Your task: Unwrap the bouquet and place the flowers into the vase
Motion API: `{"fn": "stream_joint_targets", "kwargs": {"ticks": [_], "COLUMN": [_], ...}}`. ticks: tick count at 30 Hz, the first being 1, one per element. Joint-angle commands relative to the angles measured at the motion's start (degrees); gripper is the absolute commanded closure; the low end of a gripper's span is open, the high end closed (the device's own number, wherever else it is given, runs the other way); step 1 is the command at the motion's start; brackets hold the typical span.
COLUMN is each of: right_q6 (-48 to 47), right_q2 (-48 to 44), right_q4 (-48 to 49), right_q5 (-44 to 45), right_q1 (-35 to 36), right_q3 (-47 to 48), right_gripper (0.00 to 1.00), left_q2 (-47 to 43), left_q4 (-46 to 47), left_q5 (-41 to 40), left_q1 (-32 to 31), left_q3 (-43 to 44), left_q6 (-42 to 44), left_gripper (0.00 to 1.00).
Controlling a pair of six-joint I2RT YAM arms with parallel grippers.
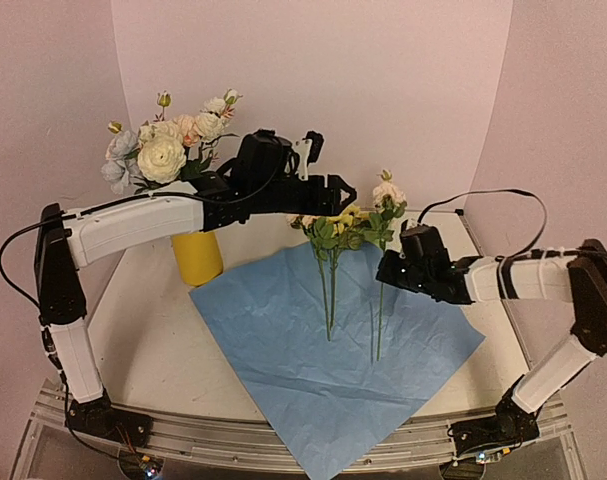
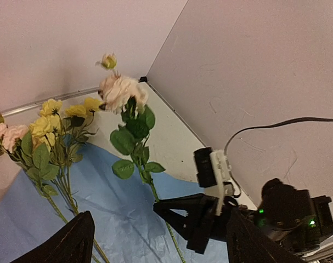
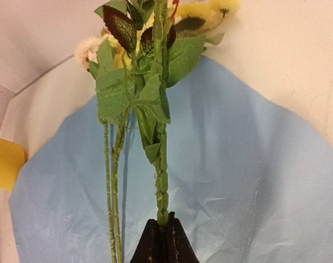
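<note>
The wrapping is done with: the blue paper (image 1: 313,370) lies opened flat across the middle of the counter (image 1: 153,340), one corner hanging over the near edge. The step in hand is moving flowers, one stem at a time. My right fingers (image 3: 162,235) are pinched shut on the stem of the pale pink rose (image 1: 388,192), partway along its length, with its bloom toward the far edge. The other flowers (image 1: 328,230), yellow and pink, lie on the paper just beside it, heads at the paper's far corner. My left fingers (image 1: 338,196) hang spread wide above those heads, holding nothing.

The vase (image 1: 198,258) stands at the far left of the counter, partly behind my left arm, with pale blue and peach blooms already in it. As I judge it, the next move calls for lifting the rose clear and passing its stem to my open left fingers, on the vase's side.

The counter is pale and smooth; plain pink walls close it in.
</note>
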Motion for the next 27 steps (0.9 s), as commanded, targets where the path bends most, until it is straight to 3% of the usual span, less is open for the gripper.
{"fn": "stream_joint_targets", "kwargs": {"ticks": [1, 4, 9, 13, 20, 24, 25, 26, 27], "right_q6": [-6.7, -9.5, -12.1, -11.9, -11.5, -11.2, -11.2, -11.2, -11.2], "right_q2": [-14.2, -22.1, -28.9, -30.4, -29.4, -29.5, -29.5, -29.4, -29.2], "right_q4": [16.1, 21.5, 22.7, 23.2, 25.0, 25.6, 25.6, 25.6, 25.6], "right_q5": [-5.6, -13.6, -24.0, -25.6, -30.0, -31.4, -31.6, -31.7, -31.7], "right_q1": [-0.1, 0.1, 0.5, 0.6, 0.8, 1.0, 0.9, 0.9, 0.9], "right_q3": [-9.6, -14.1, -13.0, -12.1, -10.2, -9.9, -9.9, -9.9, -9.9], "right_gripper": [1.0, 1.0, 1.0, 1.0, 1.0, 1.0, 0.96, 0.88, 0.71], "left_q2": [1.9, 3.3, 4.9, 6.4, 7.9, 8.4, 8.4, 8.5, 8.4], "left_q4": [6.0, 9.2, 17.0, 18.1, 18.6, 18.6, 18.6, 18.6, 18.6], "left_q5": [5.4, 10.1, 17.4, 20.5, 22.6, 23.5, 23.7, 23.8, 24.0], "left_q1": [-0.3, -0.8, -1.0, -1.5, -2.6, -2.7, -2.7, -2.8, -2.8], "left_q3": [4.1, 4.9, 4.8, 6.0, 7.5, 7.9, 8.0, 8.1, 8.2], "left_q6": [-4.9, -6.3, -9.9, -11.9, -12.6, -12.1, -12.0, -11.7, -11.2], "left_gripper": [0.17, 0.21, 0.33, 0.42, 0.46, 0.8, 0.88, 0.97, 1.0]}}
